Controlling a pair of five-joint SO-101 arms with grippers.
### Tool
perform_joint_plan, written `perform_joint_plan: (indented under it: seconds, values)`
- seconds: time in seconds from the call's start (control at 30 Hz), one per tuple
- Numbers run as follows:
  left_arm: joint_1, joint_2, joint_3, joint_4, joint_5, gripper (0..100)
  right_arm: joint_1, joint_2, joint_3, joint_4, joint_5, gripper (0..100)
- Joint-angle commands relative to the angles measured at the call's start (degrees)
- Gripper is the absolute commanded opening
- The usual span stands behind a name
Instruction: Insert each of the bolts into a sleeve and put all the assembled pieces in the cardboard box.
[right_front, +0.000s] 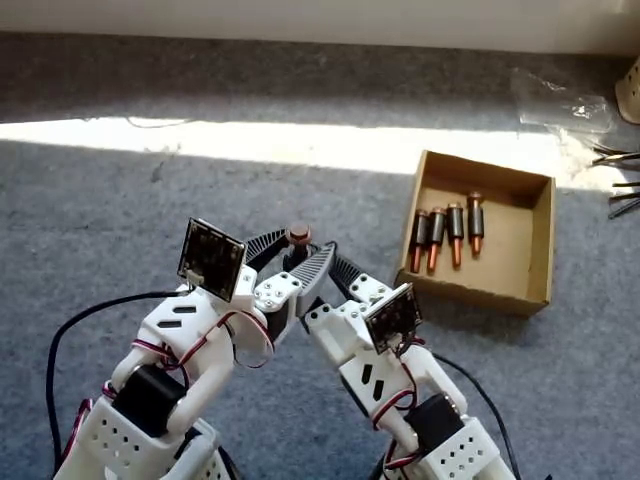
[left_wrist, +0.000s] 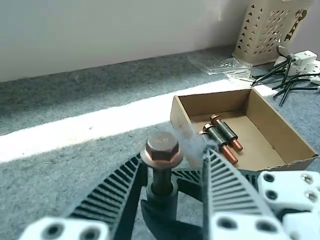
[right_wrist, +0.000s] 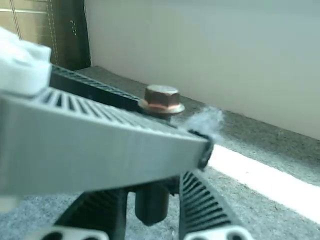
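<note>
Resting on grey carpet (right_front: 120, 200): open box (right_front: 543, 240) on right arm's side, four assembled pieces (right_front: 447, 232) lying in row inside. Arms meet just beside box. Right pincer (right_wrist: 151, 200) looks clamped low on sleeve (left_wrist: 160, 205), holding it upright. Left pincer (left_wrist: 173, 157) apart, straddling sleeve top, gap on one side. Bolt (left_wrist: 161, 149) stands in sleeve, head proud of its top. Step, as judged: fifth insertion, bolt only partly in. Next move calls for left pincer backing clear, closing and pushing bolt head down, then right carrying piece over box wall and releasing low beside others.
</note>
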Motion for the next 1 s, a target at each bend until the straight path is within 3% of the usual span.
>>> perform_joint_plan:
  seconds: [0.0,0.33,0.47,0.83,0.97]
  values:
    - [-1.36,0.04,-0.57,-0.09,0.00,18,0.75,-0.66,2.59,-1.71,0.09,0.4]
    - [-4.62,0.57,-0.40,-0.09,-0.44,22,0.75,-0.66,2.59,-1.63,0.09,0.4]
    - [-7.25,0.57,-0.31,-0.09,-3.78,22,0.75,-0.66,2.59,-1.63,0.09,0.4]
    - [-7.96,0.04,-3.56,-3.52,-1.05,22,0.75,-0.66,2.59,-1.36,0.09,0.4]
    - [-11.12,-0.04,-7.60,-3.60,-1.14,11,0.75,-0.66,2.59,-1.36,0.09,0.4]
